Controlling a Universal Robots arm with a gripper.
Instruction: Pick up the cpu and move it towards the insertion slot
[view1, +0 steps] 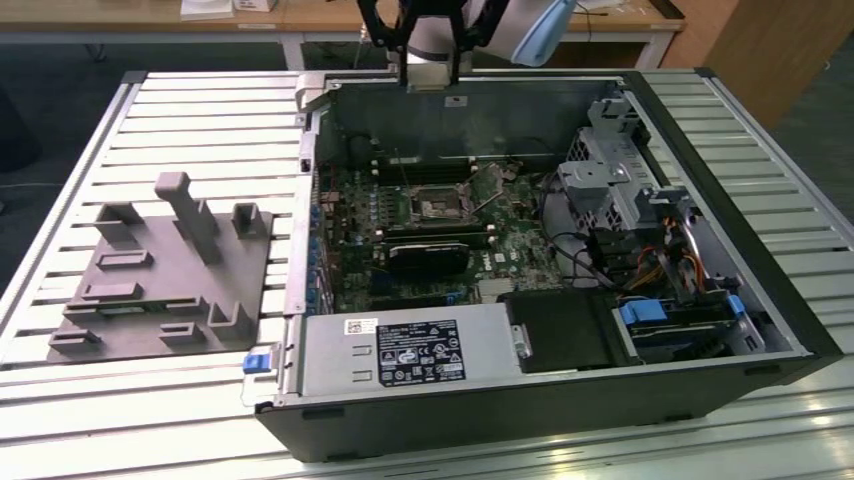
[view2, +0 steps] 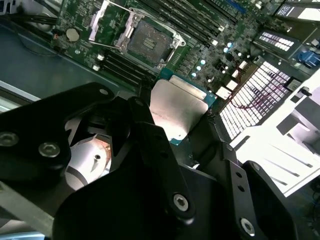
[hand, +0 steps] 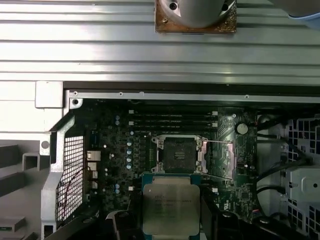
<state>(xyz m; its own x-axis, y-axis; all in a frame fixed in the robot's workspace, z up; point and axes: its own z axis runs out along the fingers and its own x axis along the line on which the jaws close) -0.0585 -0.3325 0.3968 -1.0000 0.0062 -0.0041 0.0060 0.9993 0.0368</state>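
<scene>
Exterior view: the black gripper (view1: 430, 45) hangs above the open computer case (view1: 694, 130), over the silver-framed insertion slot (view1: 438, 208).

Second wrist view: the flat silvery square cpu (view2: 177, 111) sits clamped between the dark fingers (view2: 145, 125), held level, likely for seating.

First wrist view: cpu well above the slot (hand: 180, 154), apart.
</scene>
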